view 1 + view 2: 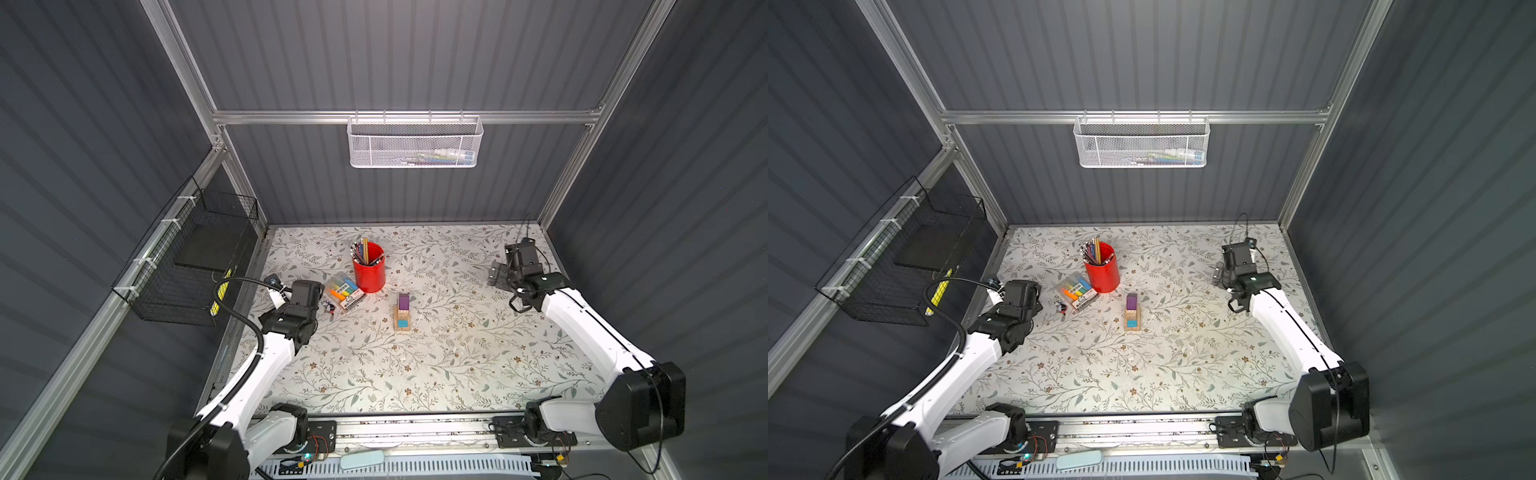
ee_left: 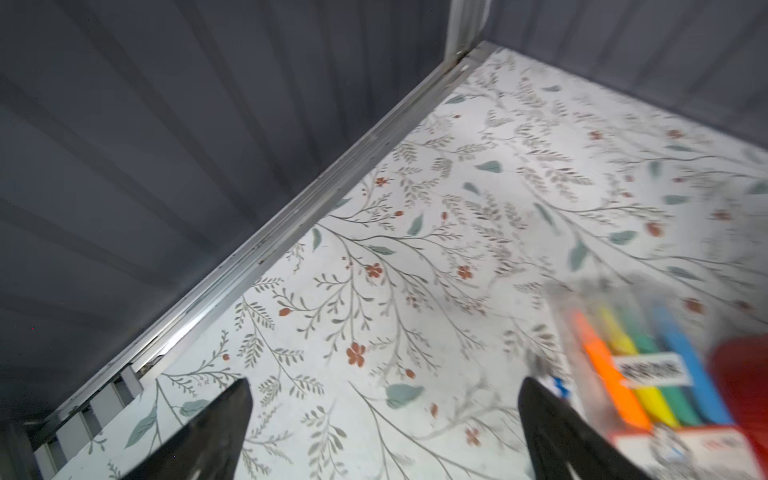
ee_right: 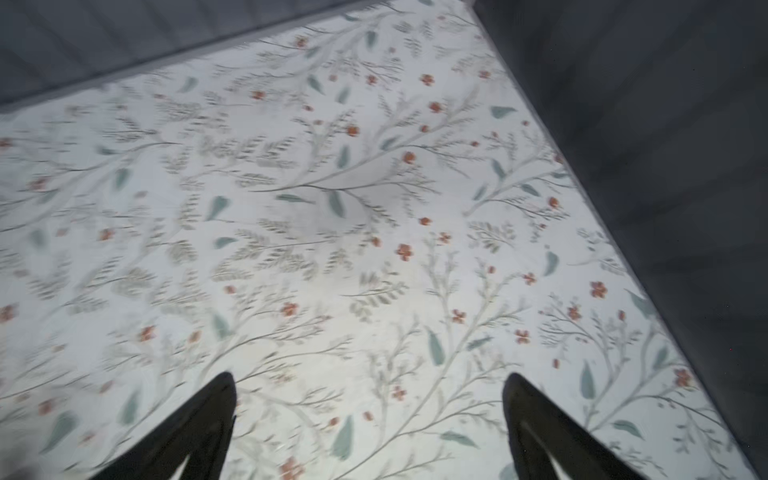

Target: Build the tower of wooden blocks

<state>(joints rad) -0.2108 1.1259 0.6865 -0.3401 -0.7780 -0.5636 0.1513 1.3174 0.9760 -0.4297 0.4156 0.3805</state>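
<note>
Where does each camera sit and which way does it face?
Top views: overhead at near edge, looking down on table, tower, red cup; left arm, right arm show.
Left wrist: on left arm, facing far-left corner; open left gripper shows.
Right wrist: on right arm, facing table and walls; open right gripper shows.
Shared: marker pack, top views and left wrist.

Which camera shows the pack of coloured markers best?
The top views: both show the whole marker pack clearly, lying beside the red cup. The left wrist view catches it closer but blurred and cut off at the edge. The right wrist view shows only tabletop.
</note>
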